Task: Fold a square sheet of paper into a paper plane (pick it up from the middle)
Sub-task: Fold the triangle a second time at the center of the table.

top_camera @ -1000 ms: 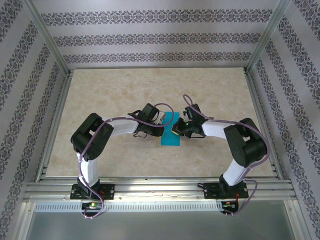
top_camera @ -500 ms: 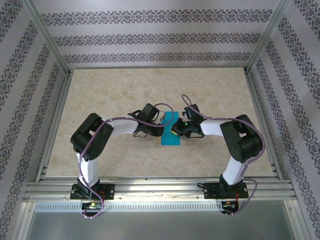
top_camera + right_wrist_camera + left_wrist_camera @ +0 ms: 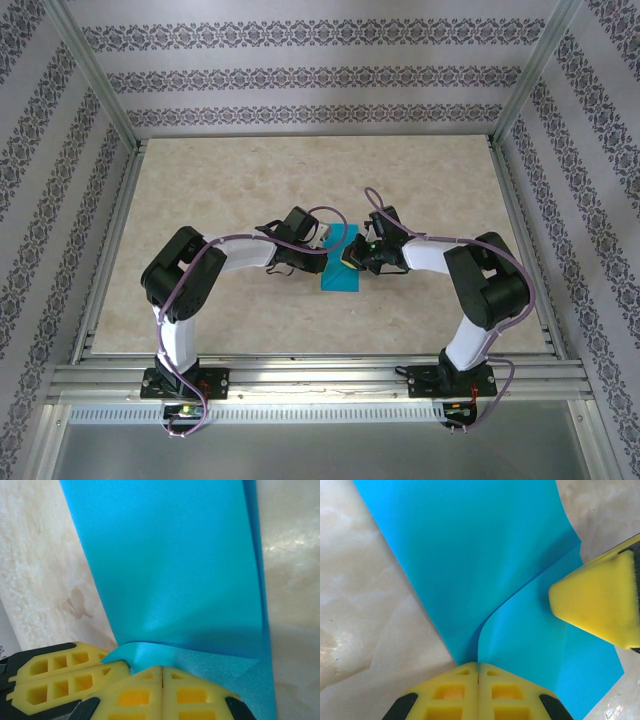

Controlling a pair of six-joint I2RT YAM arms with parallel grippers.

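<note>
The teal-blue square sheet of paper (image 3: pixel 338 276) lies folded into a narrow strip on the marble table, between my two grippers. My left gripper (image 3: pixel 324 246) is at its left edge. In the left wrist view its yellow jaws (image 3: pixel 478 668) are shut, with the raised edge of the paper's (image 3: pixel 470 555) upper flap running into the seam. My right gripper (image 3: pixel 351 259) is shut, its tip (image 3: pixel 600 602) resting on the upper flap. In the right wrist view the right gripper (image 3: pixel 161 669) sits on the paper (image 3: pixel 170 570), beside the left fingers (image 3: pixel 60 675). No paper plane shape shows.
The marble table top (image 3: pixel 250 190) stretches around the paper on all sides. Aluminium frame rails (image 3: pixel 310 375) run along the near edge and the sides, and patterned walls enclose the cell.
The right arm's elbow has shifted a little and its gripper has edged slightly left on the paper. The left arm and the paper look unchanged.
</note>
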